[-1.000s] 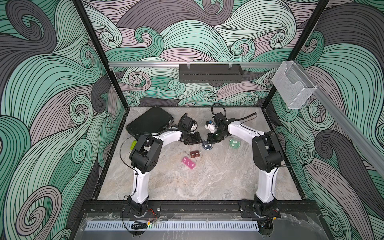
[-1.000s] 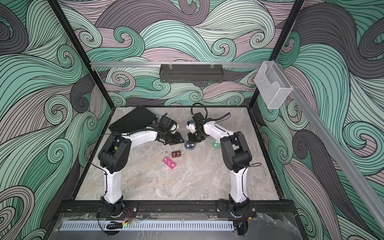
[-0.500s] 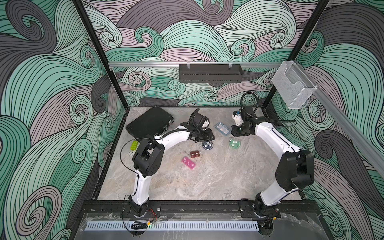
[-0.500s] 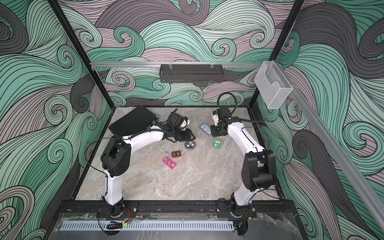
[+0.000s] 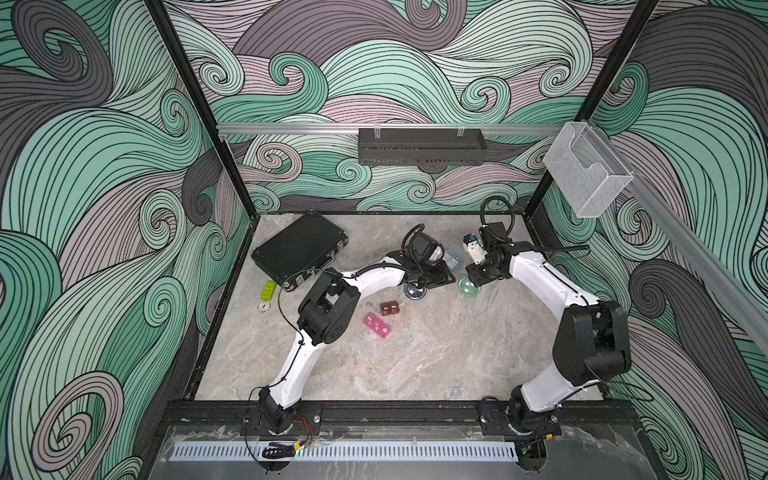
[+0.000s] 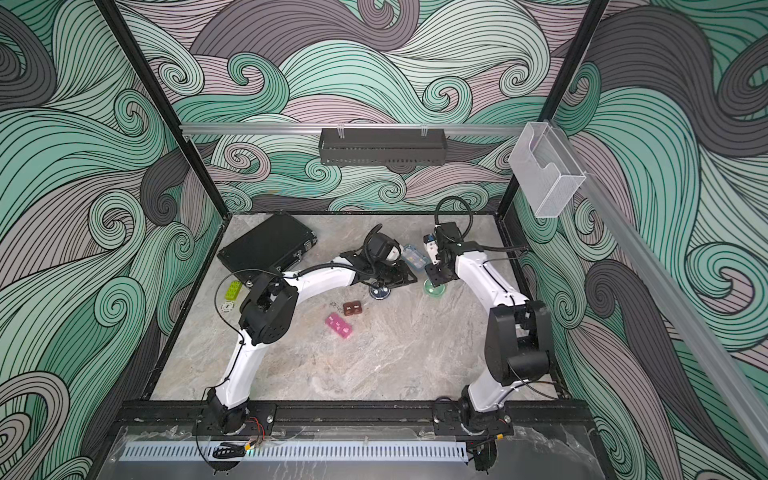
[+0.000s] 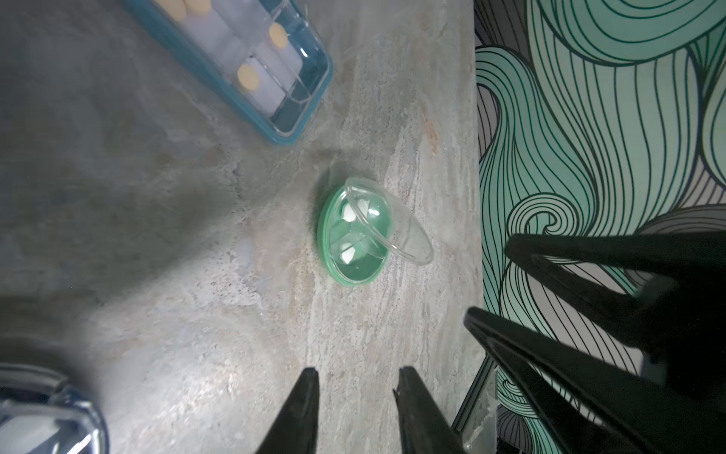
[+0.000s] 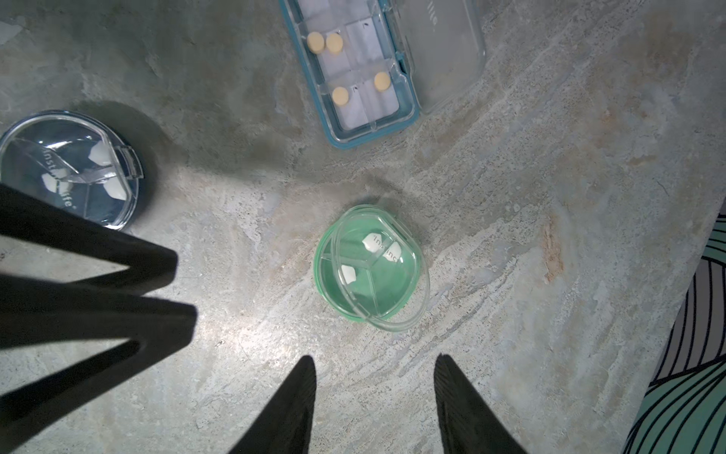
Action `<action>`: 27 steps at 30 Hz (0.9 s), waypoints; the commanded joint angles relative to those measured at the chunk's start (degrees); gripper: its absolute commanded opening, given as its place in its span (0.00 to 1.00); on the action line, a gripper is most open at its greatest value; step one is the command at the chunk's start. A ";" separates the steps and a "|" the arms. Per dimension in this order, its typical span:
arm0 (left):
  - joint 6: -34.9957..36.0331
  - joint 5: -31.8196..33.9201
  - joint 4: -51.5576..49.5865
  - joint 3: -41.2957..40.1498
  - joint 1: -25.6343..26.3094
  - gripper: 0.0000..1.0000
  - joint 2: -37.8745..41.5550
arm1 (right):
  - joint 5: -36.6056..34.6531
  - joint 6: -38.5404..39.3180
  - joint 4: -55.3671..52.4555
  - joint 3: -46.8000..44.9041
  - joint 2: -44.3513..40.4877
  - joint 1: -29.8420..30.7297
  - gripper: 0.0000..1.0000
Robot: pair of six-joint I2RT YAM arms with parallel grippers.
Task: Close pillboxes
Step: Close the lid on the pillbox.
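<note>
The green round pillbox [image 8: 365,271] [image 7: 355,239] [image 5: 468,287] [image 6: 434,287] has its clear lid tilted up, ajar. My right gripper [image 8: 375,358] [image 5: 476,279] hangs open just above and beside it, holding nothing. My left gripper [image 7: 358,371] [image 5: 446,279] is open and empty, between it and the dark-blue round pillbox [image 8: 70,169] [image 5: 415,292], whose lid lies flat. Behind them the light-blue rectangular pillbox [image 8: 365,78] [image 7: 251,67] [image 5: 452,259] lies with its lid swung open. The brown block [image 5: 390,308] and the pink strip [image 5: 377,326] sit nearer the front.
A large black case [image 5: 299,251] lies at the back left. A green toy brick [image 5: 268,289] and a white round token [image 5: 263,306] sit by the left wall. The right wall [image 7: 589,118] stands close beyond the green box.
My right arm swung from the dark-blue box out to the right, then came over the green box, jaws opening. My left gripper reached rightward towards the green box, its jaws narrowing a little.
</note>
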State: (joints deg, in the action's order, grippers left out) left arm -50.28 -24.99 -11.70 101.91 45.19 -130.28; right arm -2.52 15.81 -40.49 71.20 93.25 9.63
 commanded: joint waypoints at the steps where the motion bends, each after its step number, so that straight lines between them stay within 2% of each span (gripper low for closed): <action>1: -3.79 -0.78 2.97 2.36 0.68 0.33 -1.47 | 3.70 -1.27 0.14 1.52 0.82 -2.05 0.44; 3: -4.36 -0.84 3.09 3.38 0.99 0.33 -2.77 | 6.91 -3.38 0.11 2.12 1.46 -3.26 0.36; 6: -5.12 -0.85 3.09 5.32 1.64 0.33 -4.80 | 9.50 -6.01 -0.01 3.13 2.84 -4.24 0.33; 11: -5.62 -0.67 2.66 7.70 2.10 0.33 -6.98 | 11.27 -7.08 -1.06 3.95 4.29 -4.88 0.34; 16: -5.79 -0.17 1.47 9.94 2.42 0.32 -9.19 | 10.59 -4.38 -1.10 2.61 3.10 -4.88 0.43; 19: -5.88 0.11 0.77 11.40 2.69 0.32 -10.57 | 9.82 -3.55 -0.99 2.53 3.45 -4.93 0.45; 27: -5.80 1.00 0.01 12.79 2.80 0.30 -12.39 | 12.97 -6.23 -1.02 4.12 7.08 -5.50 0.38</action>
State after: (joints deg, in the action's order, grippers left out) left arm -56.01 -24.84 -10.37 112.66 47.40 -141.67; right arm 8.75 10.44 -40.64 74.04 98.78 4.47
